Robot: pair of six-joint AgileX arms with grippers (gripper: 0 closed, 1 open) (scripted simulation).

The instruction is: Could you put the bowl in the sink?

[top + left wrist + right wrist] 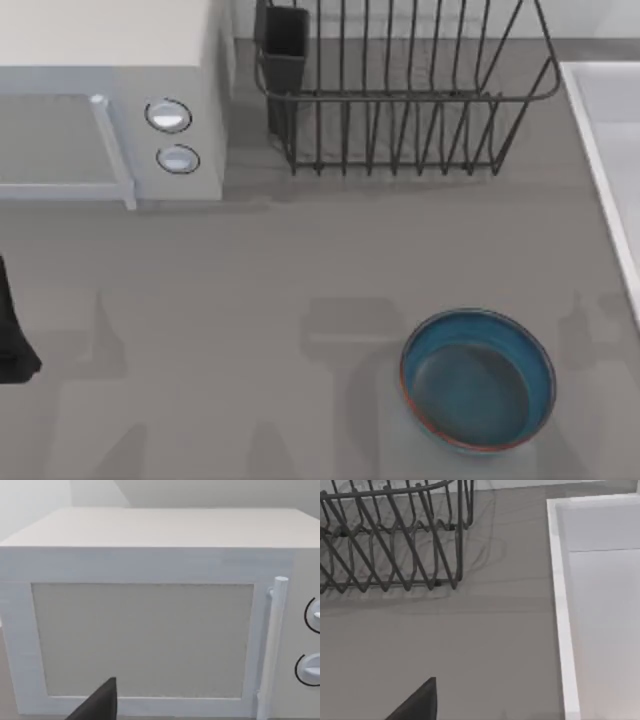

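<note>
Bowl (478,379) sits upright on the grey counter (250,300) in the top view, mouth up, round with no long axis, near the right side and short of the sink (608,150) at the right edge. Nothing holds it, so the reach is not yet begun; next, I judge, a gripper must come down on its rim.

Left wrist view faces the microwave (150,630); a dark fingertip (97,705) gives no clue to the left gripper's opening.

Right wrist view looks at the dish rack (390,535) and sink rim; the right gripper's opening cannot be judged either.

You have a white microwave (110,100) at the counter's (250,300) back left, door shut, its two round knobs (168,116) beside the handle (113,150). Just right of it stands a dark wire dish rack (400,90) with a dark cup-like holder (285,45) at its left end.
</note>
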